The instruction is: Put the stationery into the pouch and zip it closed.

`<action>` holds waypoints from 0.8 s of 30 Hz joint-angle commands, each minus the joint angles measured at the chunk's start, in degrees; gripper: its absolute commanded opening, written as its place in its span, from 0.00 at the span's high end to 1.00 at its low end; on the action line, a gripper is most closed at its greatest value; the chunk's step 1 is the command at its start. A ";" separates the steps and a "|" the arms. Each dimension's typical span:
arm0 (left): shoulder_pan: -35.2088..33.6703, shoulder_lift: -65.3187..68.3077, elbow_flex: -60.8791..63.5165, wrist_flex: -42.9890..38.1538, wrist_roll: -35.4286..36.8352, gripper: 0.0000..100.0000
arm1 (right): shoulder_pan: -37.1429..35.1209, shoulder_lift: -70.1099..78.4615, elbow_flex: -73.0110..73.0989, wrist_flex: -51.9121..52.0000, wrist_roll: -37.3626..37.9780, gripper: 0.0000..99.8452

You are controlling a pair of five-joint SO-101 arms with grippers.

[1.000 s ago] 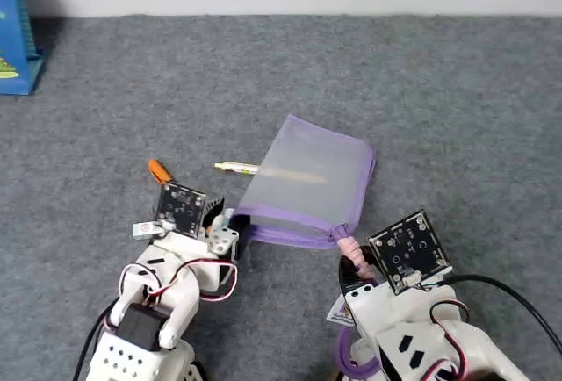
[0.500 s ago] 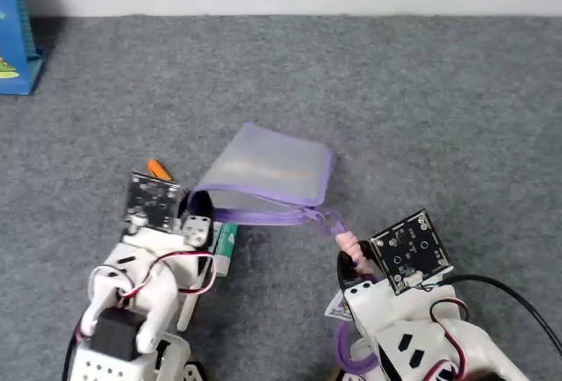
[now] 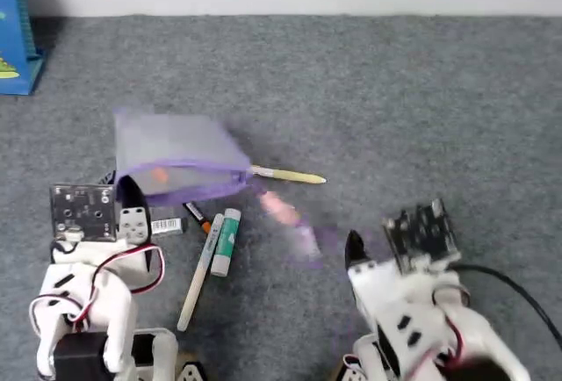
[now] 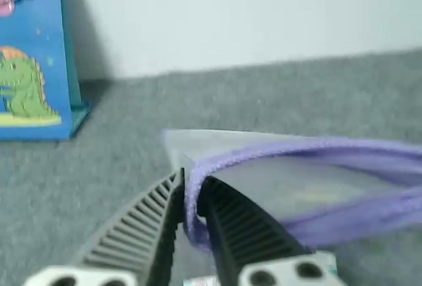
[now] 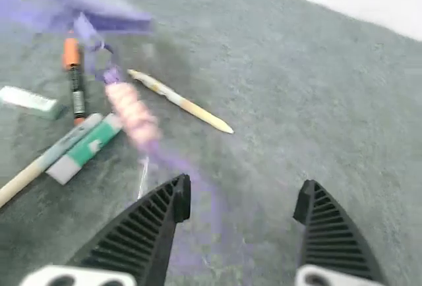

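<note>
The translucent purple pouch hangs blurred at the left, and my left gripper is shut on its purple rim. Its pink zipper charm trails loose on a purple cord toward my right gripper, which stands open with nothing between its fingers. On the carpet lie a yellow pen, a green-and-white glue stick, a wooden pencil, an orange marker and a white eraser. The right wrist view shows the charm, pen and glue stick.
A blue dinosaur box stands at the far left against the white wall, also seen from the left wrist. Grey carpet stretches open to the right and back.
My left gripper has dragged the pouch to the left, uncovering stationery on the carpet. My right gripper has let go of the pink zipper charm and now stands open.
</note>
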 commanded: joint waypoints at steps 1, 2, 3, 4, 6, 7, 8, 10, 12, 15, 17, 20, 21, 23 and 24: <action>-0.44 -0.18 -4.09 2.29 -0.44 0.98 | 3.47 10.24 -0.62 -3.91 -1.14 0.73; -0.44 -0.18 -4.09 2.73 -0.44 0.98 | 4.00 13.49 -0.70 -5.05 -1.14 0.73; -0.44 -0.18 -4.00 3.16 -0.44 0.98 | 4.44 16.66 -0.70 -6.37 -1.14 0.73; -0.53 -0.18 -3.91 3.34 -0.35 0.98 | 4.79 19.56 -0.70 -7.69 -1.14 0.73; -0.62 -0.18 -3.74 3.34 -0.35 0.98 | 4.79 24.57 -0.70 -10.51 -1.14 0.73; -0.88 -0.18 -3.74 3.34 -0.26 0.98 | 4.62 26.95 -0.79 -12.09 -1.14 0.73; -2.02 -0.18 -3.74 3.34 0.26 0.98 | 4.62 28.97 -0.79 -13.85 -1.14 0.73; -5.10 -0.18 -3.74 2.99 1.67 0.98 | 4.53 32.75 -0.79 -17.36 -1.14 0.73; -7.21 -0.18 -3.74 2.99 1.93 0.98 | 4.53 36.00 -0.79 -21.14 -1.05 0.73; -9.05 -0.18 -3.56 3.25 1.93 0.98 | 4.44 41.71 -0.79 -25.89 -0.88 0.73; -10.02 -0.18 -3.21 3.25 1.93 0.98 | 2.86 45.93 -0.79 -28.53 -0.79 0.73; -10.02 -0.18 -1.10 2.81 1.85 0.98 | -0.48 51.65 -0.79 -31.08 -0.35 0.73; -9.93 -0.18 -0.57 2.73 1.85 0.98 | -1.80 53.32 -0.79 -32.04 0.62 0.73; -9.93 -0.26 -0.04 2.11 1.85 0.98 | -3.82 56.84 -0.79 -34.68 2.37 0.73; -9.93 -0.26 -0.04 2.11 1.76 0.98 | -4.53 58.33 -0.79 -36.44 3.16 0.73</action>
